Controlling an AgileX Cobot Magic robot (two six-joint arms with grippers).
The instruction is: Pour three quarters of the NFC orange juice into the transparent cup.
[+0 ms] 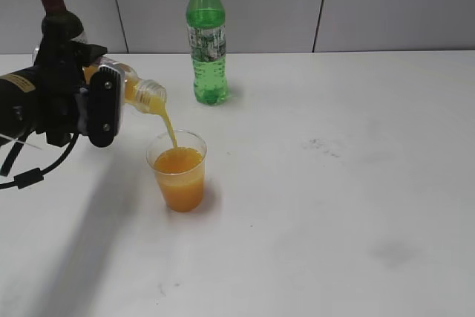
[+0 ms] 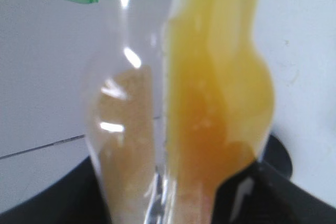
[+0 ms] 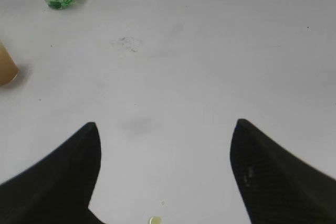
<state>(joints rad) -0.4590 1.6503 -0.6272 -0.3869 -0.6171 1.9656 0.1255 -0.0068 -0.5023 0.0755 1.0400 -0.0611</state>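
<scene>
Left gripper [image 1: 104, 105] is clamping the NFC orange juice [image 1: 137, 88] around its body, and you are holding that bottle tipped almost flat, with the open neck pointing right and slightly down. Juice is running from the mouth in a thin orange stream and landing inside the transparent cup [image 1: 179, 170].

The cup is standing upright on the white table [image 1: 356, 183], just below and to the right of the bottle's mouth; the two are not touching. Orange liquid is filling the cup to well above its middle, with a clear band of wall showing under the rim.

In the left wrist view the bottle [image 2: 210, 103] is filling most of the frame: orange liquid is lying along its right side, while the left side is showing clear plastic with a paler film.

Right gripper [image 3: 165, 145] is hanging over bare table on the right with its jaws standing wide apart and nothing between them. A small yellowish speck [image 3: 155, 220] is sitting on the table at the near edge of that view.

Behind the cup, a green soda bottle [image 1: 206, 38] with a yellow cap is standing upright near the far wall. A dark wine bottle [image 1: 53, 5] is standing at far left, partly hidden behind your left arm.
</scene>
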